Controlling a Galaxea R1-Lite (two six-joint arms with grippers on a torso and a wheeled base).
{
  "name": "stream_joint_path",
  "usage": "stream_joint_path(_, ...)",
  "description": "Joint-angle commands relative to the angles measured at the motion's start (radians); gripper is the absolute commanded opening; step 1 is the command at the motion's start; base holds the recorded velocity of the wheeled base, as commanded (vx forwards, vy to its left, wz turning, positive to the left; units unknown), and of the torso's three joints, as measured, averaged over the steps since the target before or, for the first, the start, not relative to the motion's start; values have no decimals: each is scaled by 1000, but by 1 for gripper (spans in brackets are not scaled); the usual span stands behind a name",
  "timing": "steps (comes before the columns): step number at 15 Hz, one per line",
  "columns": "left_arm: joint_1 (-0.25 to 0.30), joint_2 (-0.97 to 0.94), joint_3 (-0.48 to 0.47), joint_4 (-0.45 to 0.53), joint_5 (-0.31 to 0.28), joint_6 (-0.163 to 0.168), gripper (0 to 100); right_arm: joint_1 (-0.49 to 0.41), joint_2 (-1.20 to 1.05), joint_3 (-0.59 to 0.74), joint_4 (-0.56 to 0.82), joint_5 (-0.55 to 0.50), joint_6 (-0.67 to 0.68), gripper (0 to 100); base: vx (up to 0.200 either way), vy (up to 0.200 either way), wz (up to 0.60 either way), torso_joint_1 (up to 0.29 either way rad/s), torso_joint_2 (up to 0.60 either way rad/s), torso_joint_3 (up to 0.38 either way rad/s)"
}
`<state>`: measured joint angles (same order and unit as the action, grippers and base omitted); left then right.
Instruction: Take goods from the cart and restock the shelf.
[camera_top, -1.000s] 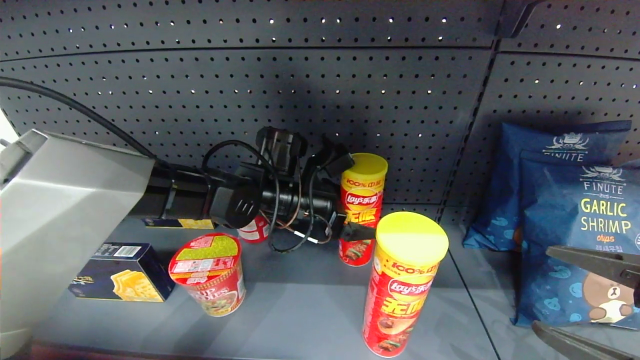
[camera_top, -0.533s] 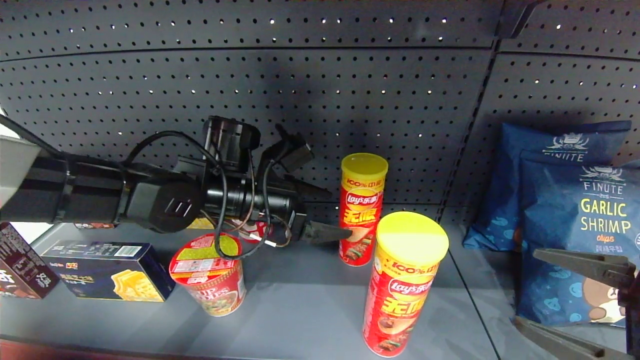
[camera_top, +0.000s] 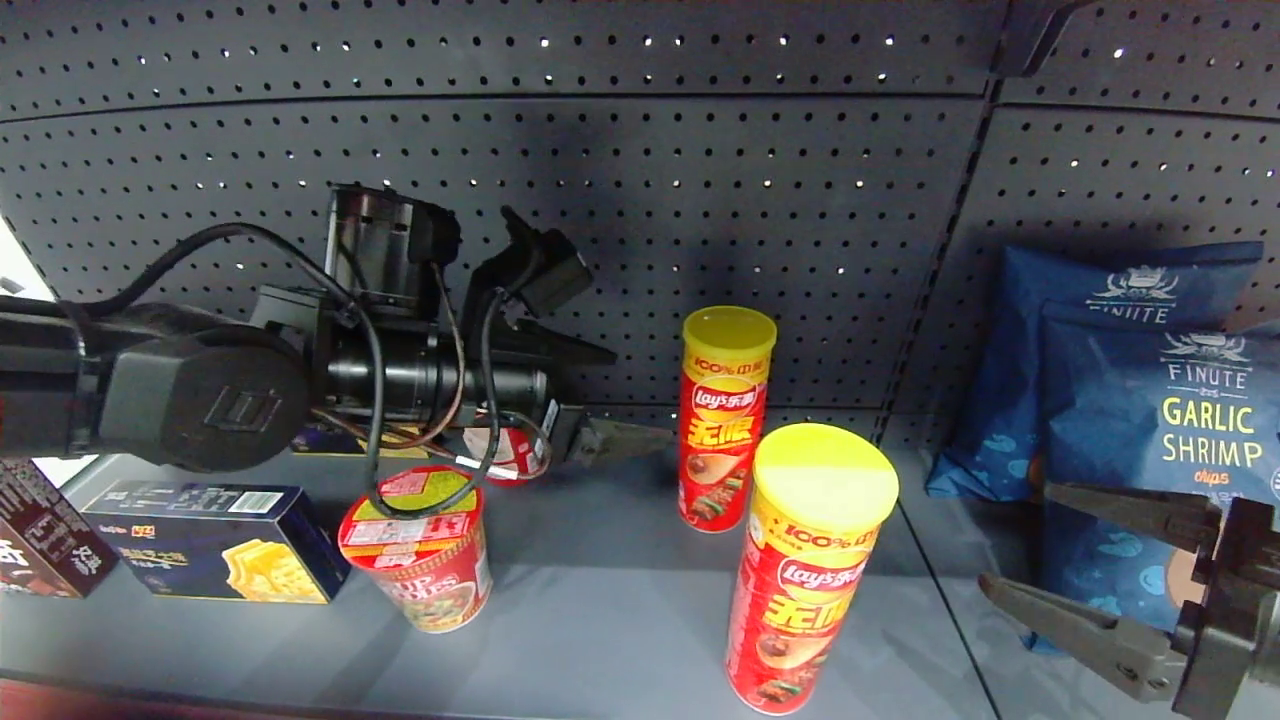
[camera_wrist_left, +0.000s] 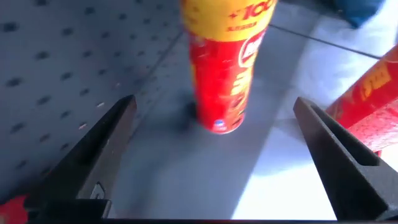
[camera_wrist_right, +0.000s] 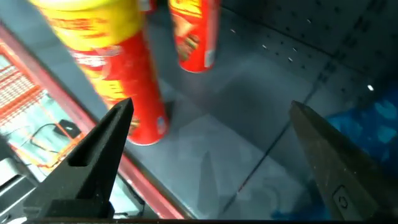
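Clearance: left hand (camera_top: 638, 395), spread wide and empty, sits just left of the rear chips can (camera_top: 727, 415), upright at frame centre on the shelf (camera_top: 600, 610); retract straight, clear of the cup noodles (camera_top: 420, 545).

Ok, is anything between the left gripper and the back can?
Nothing visible. The left gripper is open and faces the back can across bare shelf; the front can stands off to the side, nearer the shelf's edge.
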<state>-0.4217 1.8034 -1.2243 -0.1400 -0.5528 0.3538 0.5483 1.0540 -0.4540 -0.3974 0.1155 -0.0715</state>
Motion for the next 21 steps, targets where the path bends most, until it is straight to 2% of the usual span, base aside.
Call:
stream_joint_path(1,12,-110,52,0,33,-4,100,-18,23,2,0,-14,-1,100,0,0,0,0,0,0)
stream_joint_path(2,15,-148,77,3,56,-6,100,-16,35,-3,0,-31,1,100,0,0,0,0,0,0)
stream_joint_path(4,29,-213,127,3,139,-6,100,-18,67,-8,2,-40,-1,100,0,0,0,0,0,0)
stream_joint_path(6,35,-265,167,0,185,-6,100,-7,92,3,3,-79,-2,100,0,0,0,0,0,0)
stream_joint_path(7,43,-305,213,0,240,-9,100,10,109,11,6,-88,-4,100,0,0,0,0,0,0)
stream_joint_path(8,61,-322,259,-10,269,-7,100,25,129,14,15,-94,-4,100,0,0,0,0,0,0)
stream_joint_path(11,69,-360,292,-15,280,-6,100,33,193,46,11,-162,-2,100,0,0,0,0,0,0)
stream_joint_path(13,72,-363,321,-26,320,-10,100,36,231,58,-34,-162,9,100,0,0,0,0,0,0)
stream_joint_path(14,80,-368,358,-82,336,-12,100,35,242,72,-66,-160,4,100,0,0,0,0,0,0)
stream_joint_path(16,109,-372,408,-145,335,-10,100,32,259,80,-87,-162,4,100,0,0,0,0,0,0)
stream_joint_path(21,109,-369,436,-161,358,-4,100,84,313,67,-92,-191,1,100,0,0,0,0,0,0)
